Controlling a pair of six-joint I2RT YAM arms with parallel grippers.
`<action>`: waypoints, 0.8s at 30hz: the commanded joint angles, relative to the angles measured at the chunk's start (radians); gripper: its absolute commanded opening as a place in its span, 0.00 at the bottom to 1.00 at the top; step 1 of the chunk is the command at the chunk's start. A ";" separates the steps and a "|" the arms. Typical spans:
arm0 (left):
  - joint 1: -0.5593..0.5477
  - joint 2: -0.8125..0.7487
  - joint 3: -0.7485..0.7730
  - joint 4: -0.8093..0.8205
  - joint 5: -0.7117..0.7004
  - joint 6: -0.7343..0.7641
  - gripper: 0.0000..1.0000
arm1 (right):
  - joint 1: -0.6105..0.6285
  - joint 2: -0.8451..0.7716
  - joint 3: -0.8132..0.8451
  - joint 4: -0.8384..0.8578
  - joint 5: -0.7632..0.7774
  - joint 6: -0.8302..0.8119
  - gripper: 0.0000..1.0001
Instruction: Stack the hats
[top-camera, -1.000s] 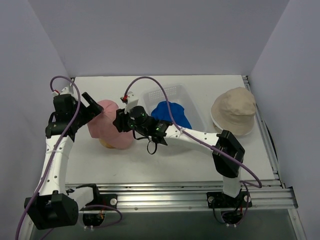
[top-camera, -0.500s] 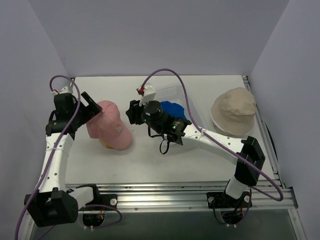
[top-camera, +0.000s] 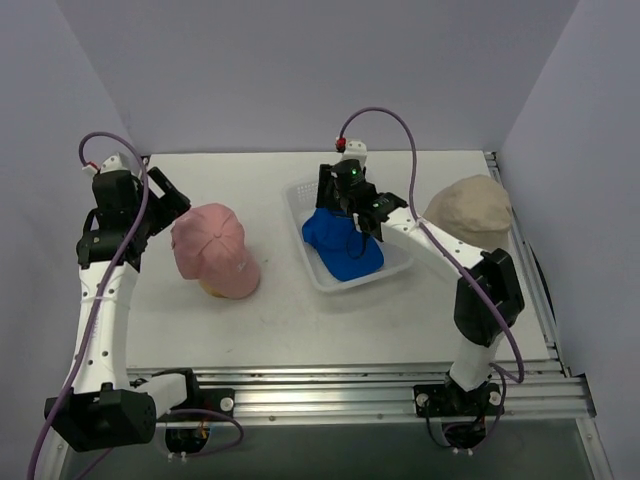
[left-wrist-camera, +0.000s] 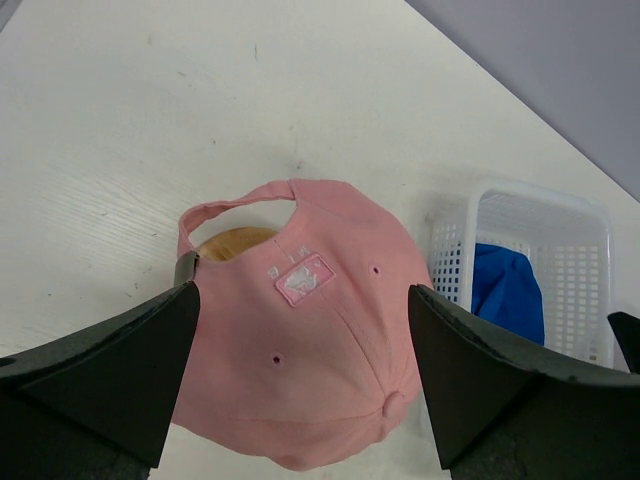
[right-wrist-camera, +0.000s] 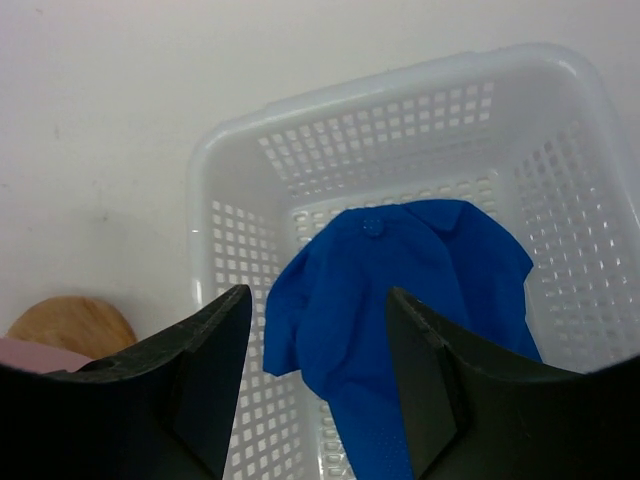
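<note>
1. Change: the right hand (right-wrist-camera: 317, 300) has left the pink cap (top-camera: 215, 245) and swung across to the lattice basket (top-camera: 298, 215). It now hangs over the basket's far end, looking down into it. The basket itself sits just as it did a moment ago.
2. Change: the left hand (left-wrist-camera: 302, 295) has drawn back a little toward the desk's (top-camera: 300, 320) far left corner. The pink cap is now free of both arms.
3. Meaning for the task (judgement): the pink cap looks settled as the base of a stack. The blue cap (right-wrist-camera: 400, 270) appears to be the next hat to fetch.
4. Right hand: fingers spread apart and holding nothing, with the blue cap showing in the gap between them.
5. Left hand: fingers wide apart and holding nothing, framing the pink cap from above without touching it.
6. Container: the basket holds only the blue cap, crumpled, button upward, lying on the basket floor.
7. Support: the pink cap sits over an orange-brown dome (left-wrist-camera: 232, 243), which shows through the cap's rear strap opening.
8. Remaining hat: the beige bucket hat (top-camera: 468, 208) rests on the desk at far right, well apart from the basket. Nothing is stacked on it.
</note>
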 joint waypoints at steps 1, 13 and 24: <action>0.005 0.000 0.069 -0.034 -0.040 0.042 0.94 | -0.032 0.111 0.065 -0.163 0.033 0.026 0.52; 0.004 0.008 -0.008 0.025 0.057 0.081 0.96 | -0.093 0.165 0.020 -0.097 -0.094 0.010 0.51; 0.006 0.094 -0.014 0.002 0.007 0.078 0.97 | -0.095 0.202 0.054 -0.090 -0.109 -0.002 0.51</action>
